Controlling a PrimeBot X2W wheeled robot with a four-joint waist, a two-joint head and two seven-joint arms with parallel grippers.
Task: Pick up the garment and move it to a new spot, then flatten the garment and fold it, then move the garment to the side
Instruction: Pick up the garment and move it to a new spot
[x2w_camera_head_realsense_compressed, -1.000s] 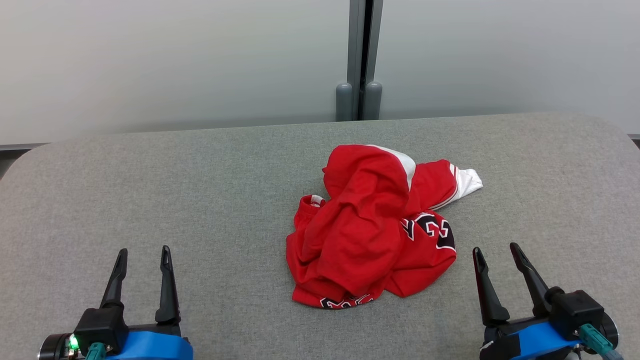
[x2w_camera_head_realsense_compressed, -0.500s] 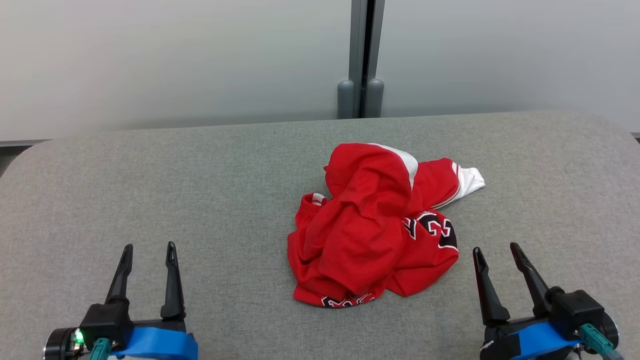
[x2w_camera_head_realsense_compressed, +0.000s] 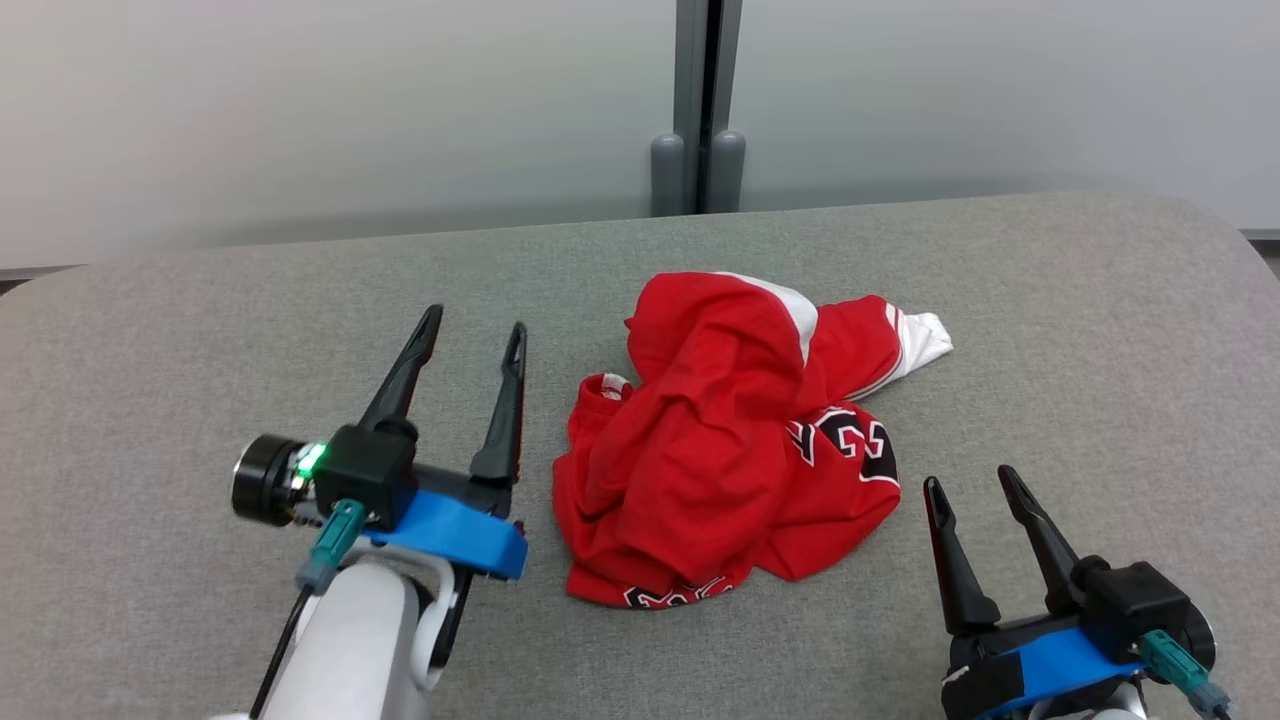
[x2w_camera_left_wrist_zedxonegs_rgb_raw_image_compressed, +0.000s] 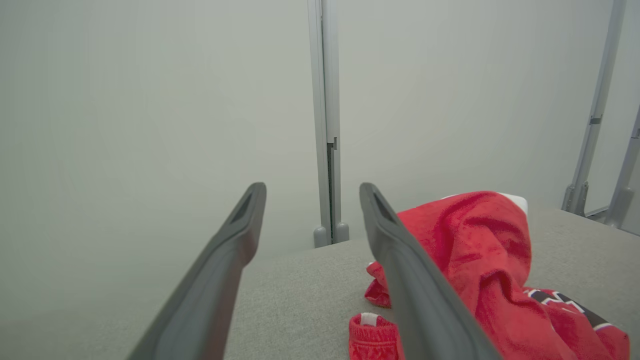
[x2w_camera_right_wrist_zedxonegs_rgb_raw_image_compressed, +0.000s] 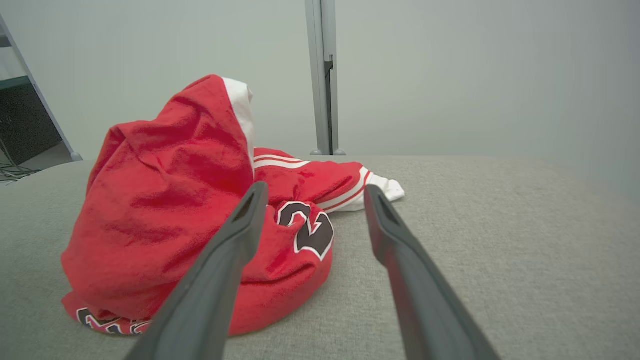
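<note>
Overhead, the crumpled red garment (x2w_camera_head_realsense_compressed: 730, 440) lies central on the table (x2w_camera_head_realsense_compressed: 200, 330), my left gripper (x2w_camera_head_realsense_compressed: 475, 320) wide open and empty just beside it, my right gripper (x2w_camera_head_realsense_compressed: 968, 478) likewise, nearer me. Left wrist: cloth sits off to the right. Right wrist: bunched layers ahead; a shallow pinch might slip.

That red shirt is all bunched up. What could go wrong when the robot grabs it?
The red jersey lies crumpled in a heap, so the open left gripper, beside its left edge, may pinch several layers at once and lift a tangle that is hard to flatten. It might also catch only a thin fold that slips out. The open right gripper sits close by, so the arms could crowd each other.
</note>
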